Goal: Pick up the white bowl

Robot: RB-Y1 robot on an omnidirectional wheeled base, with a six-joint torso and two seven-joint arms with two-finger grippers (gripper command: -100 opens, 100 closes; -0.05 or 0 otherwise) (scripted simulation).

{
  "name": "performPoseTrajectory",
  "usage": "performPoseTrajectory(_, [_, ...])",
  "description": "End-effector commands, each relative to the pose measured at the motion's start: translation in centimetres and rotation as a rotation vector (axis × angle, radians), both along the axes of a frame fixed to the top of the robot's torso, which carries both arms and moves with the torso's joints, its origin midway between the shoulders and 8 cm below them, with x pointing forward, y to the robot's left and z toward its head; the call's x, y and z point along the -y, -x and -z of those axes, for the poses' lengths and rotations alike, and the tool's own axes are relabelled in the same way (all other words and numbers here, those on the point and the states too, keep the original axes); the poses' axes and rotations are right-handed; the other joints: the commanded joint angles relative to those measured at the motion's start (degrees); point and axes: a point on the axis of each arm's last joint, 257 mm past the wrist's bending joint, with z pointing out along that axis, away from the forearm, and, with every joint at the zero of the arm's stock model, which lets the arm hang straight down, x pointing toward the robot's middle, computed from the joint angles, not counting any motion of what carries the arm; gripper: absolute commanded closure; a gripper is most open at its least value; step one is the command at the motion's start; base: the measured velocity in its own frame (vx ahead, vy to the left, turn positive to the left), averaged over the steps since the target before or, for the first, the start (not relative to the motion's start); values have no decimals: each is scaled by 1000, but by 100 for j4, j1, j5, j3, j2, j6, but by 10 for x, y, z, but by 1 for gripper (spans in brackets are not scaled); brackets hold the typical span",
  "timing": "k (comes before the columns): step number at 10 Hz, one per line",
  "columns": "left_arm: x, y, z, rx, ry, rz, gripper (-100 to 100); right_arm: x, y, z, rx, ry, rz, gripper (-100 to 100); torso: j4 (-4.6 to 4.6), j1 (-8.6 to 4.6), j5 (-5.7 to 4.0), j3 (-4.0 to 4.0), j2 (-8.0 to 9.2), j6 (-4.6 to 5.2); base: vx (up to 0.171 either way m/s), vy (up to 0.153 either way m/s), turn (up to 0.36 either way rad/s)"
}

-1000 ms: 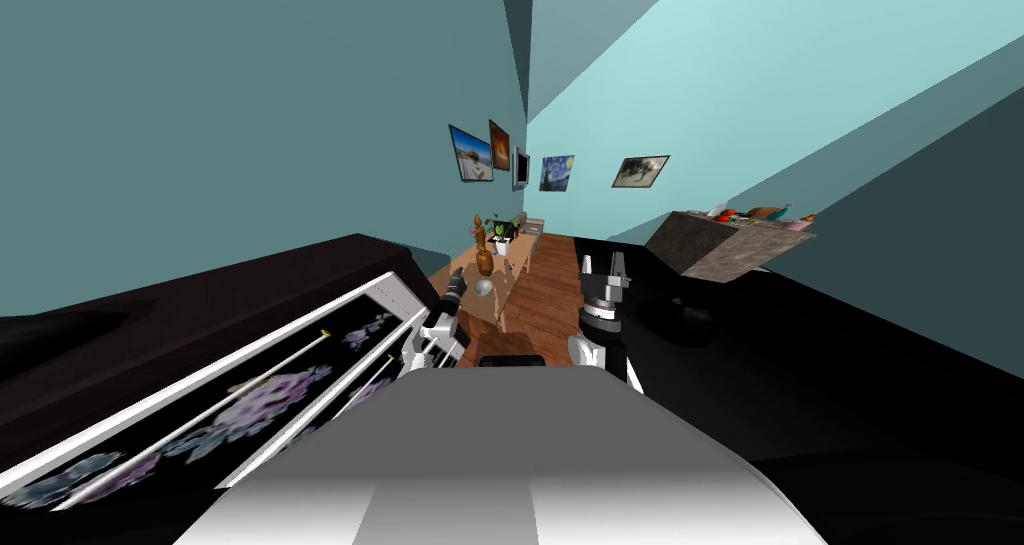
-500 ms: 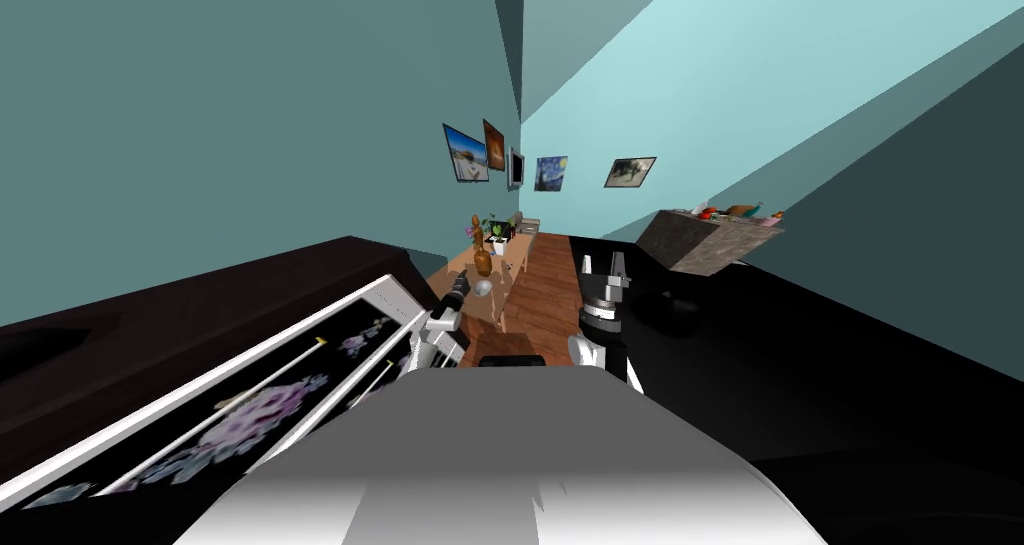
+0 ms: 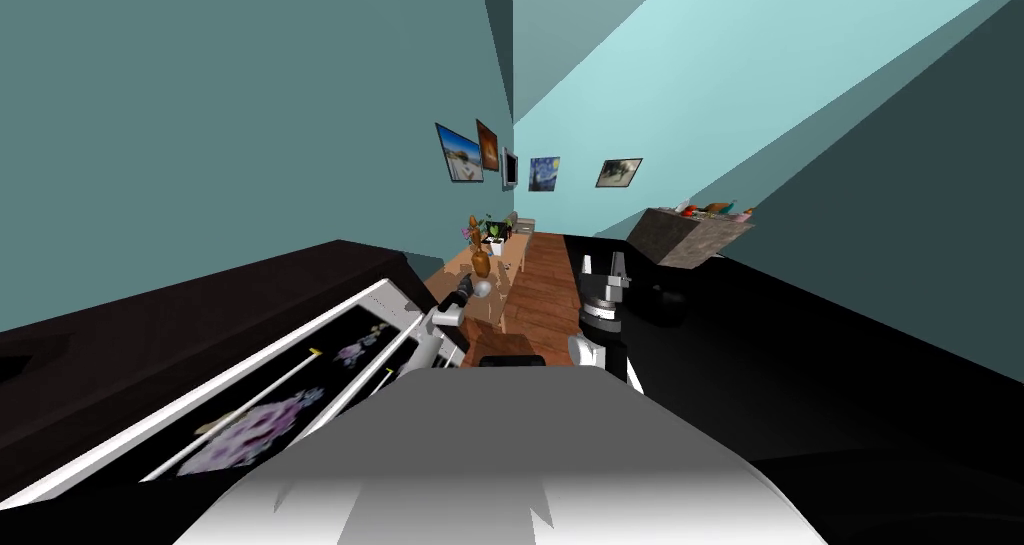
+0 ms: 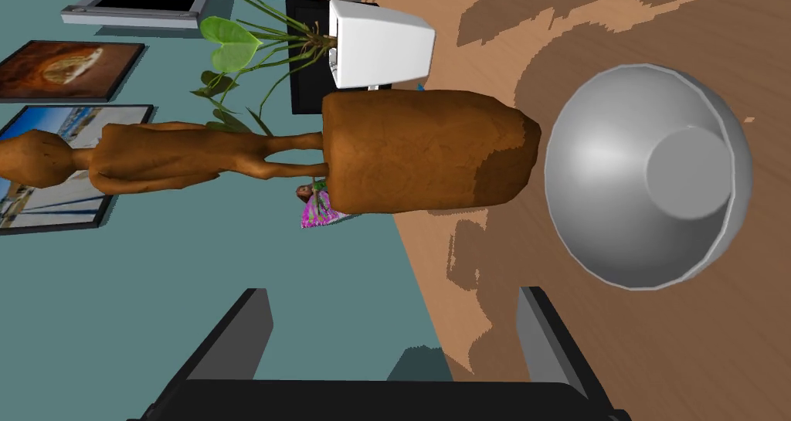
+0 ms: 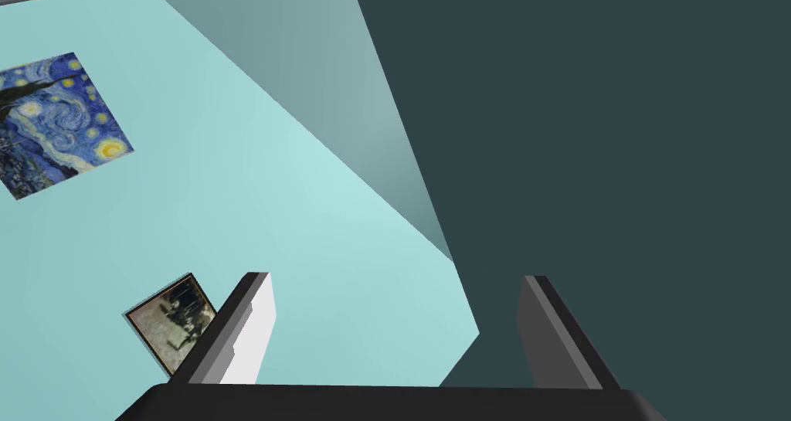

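The bowl (image 4: pixel 647 175), drawn pale grey-white, stands upright on a long wooden table (image 4: pixel 618 22), close beside a brown carved figure (image 4: pixel 429 151). My left gripper (image 4: pixel 394 324) is open with nothing between its fingers; the bowl lies a short way ahead of it, off to the side of one finger (image 4: pixel 550 333). In the head view the left gripper (image 3: pixel 462 291) is just short of the bowl (image 3: pixel 483 287) at the table's near end. My right gripper (image 3: pixel 603 264) is raised and open, away from the table, also in its wrist view (image 5: pixel 394 324).
A white planter (image 4: pixel 378 44) with a green plant stands behind the brown figure. A dark cabinet with a white-framed floral panel (image 3: pixel 300 379) runs along my left. A stone-coloured counter (image 3: pixel 690 237) with small items is at the far right, beyond a black area.
My view has swung slightly, shifting the room leftward. My left hand has stretched forward and lower, closer to the bowl. The right arm has kept its pose.
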Motion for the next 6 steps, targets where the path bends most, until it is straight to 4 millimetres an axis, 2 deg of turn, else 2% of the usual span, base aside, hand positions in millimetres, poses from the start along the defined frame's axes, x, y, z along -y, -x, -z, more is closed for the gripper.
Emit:
performPoseTrajectory(1, [-2,0,12,-39,3,-2,-100,0,0,0,0,0,0,0,0,0,0,0,0,0,1,45,-60])
performPoseTrajectory(2, [1,-2,27,-91,10,-2,-100,0,0,0,0,0,0,0,0,-7,-1,0,1,-2,1,45,-103])
performPoseTrajectory(5, [6,-3,52,-187,22,-3,-100,0,0,0,0,0,0,0,0,-5,-1,0,0,-3,3,57,-108])
performPoseTrajectory(6, [6,-2,53,-194,21,-4,-100,0,0,0,0,0,0,0,0,-7,-2,0,1,-1,-1,40,-56])
